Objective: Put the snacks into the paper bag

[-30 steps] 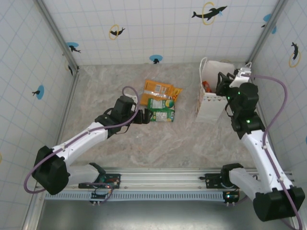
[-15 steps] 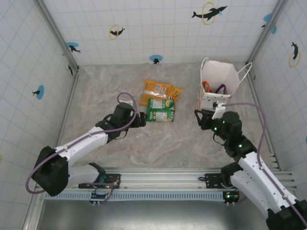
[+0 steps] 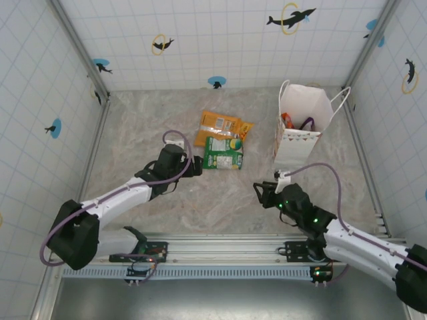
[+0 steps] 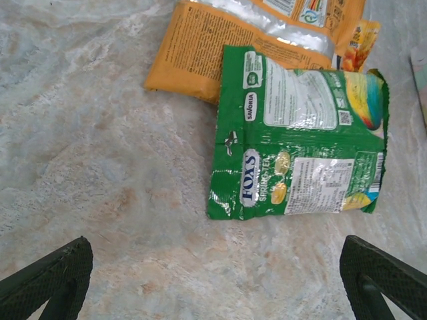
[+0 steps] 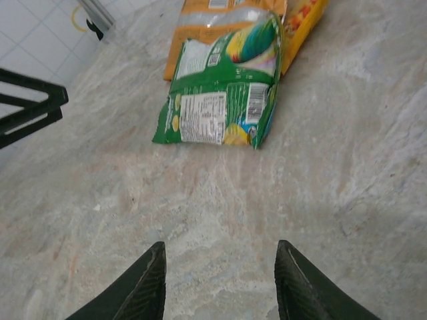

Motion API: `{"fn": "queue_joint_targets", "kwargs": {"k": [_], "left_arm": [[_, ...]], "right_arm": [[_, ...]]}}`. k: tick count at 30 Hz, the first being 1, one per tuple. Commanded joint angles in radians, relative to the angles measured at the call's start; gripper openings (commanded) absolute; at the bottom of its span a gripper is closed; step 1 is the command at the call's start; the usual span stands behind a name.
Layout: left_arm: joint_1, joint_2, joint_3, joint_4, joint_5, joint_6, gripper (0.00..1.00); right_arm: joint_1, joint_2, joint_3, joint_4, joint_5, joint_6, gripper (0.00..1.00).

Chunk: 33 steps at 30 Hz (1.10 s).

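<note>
A green snack packet (image 3: 223, 153) (image 4: 300, 137) (image 5: 223, 100) lies flat in the middle of the table. It overlaps an orange packet (image 3: 218, 123) (image 4: 200, 53) (image 5: 213, 13) behind it, and a small yellow-orange packet (image 3: 244, 129) (image 5: 303, 23) lies at their right. The white paper bag (image 3: 293, 143) stands open at the right, with red and purple packets inside. My left gripper (image 3: 197, 166) (image 4: 213, 280) is wide open just left of the green packet, holding nothing. Nearer the front, my right gripper (image 3: 259, 194) (image 5: 220, 247) is open and empty, pointing at the green packet from a hand's width away.
Tiled walls with metal corner posts (image 3: 100, 83) close in the table on three sides. The bag's loop handles (image 3: 345, 97) stick up at its rim. Bare marble table (image 3: 220, 200) stretches between the packets and the arm bases.
My right arm has swung away from the bag's mouth, down and left to the near middle of the table, its jaws a little wider. The left gripper has barely shifted.
</note>
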Motion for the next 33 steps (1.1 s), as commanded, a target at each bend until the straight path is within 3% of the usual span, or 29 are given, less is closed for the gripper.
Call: {"fn": "queue_joint_targets", "kwargs": {"k": [1, 14, 33], "left_arm": [[0.024, 0.034, -0.013, 0.06, 0.053, 0.034, 0.96], [0.125, 0.131, -0.045, 0.185, 0.302, 0.009, 0.88], [0.227, 0.259, -0.072, 0.327, 0.523, -0.063, 0.77]], "right_arm": [[0.048, 0.043, -0.025, 0.169, 0.13, 0.054, 0.47], [0.068, 0.227, -0.073, 0.419, 0.137, 0.165, 0.48], [0.09, 0.505, -0.003, 0.61, 0.186, 0.336, 0.47]]}}
